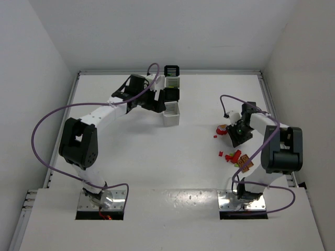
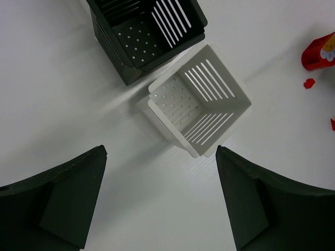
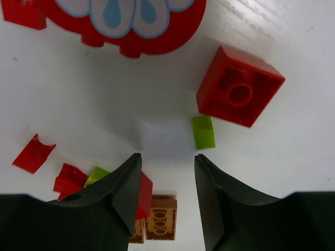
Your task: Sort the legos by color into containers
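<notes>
Legos (image 1: 236, 157) lie scattered on the right side of the table (image 1: 157, 167). Nearest the arms is an orange studded plate (image 1: 244, 164), with red pieces just beyond it. The right gripper (image 3: 166, 159) hangs low over this scatter, jaws apart and nothing between them. A small green brick (image 3: 203, 132) lies just past one fingertip, a red square brick (image 3: 239, 93) is beside it, and a red printed piece (image 3: 131, 21) is farther on. At the far middle, the containers (image 1: 171, 91) stand in a row, black and white alternating. The left gripper (image 2: 159, 152) sits just left of the row, aimed at the nearest white bin (image 2: 157, 117), jaws spread wide and empty. A black bin (image 2: 112, 52) stands just beyond the white one.
</notes>
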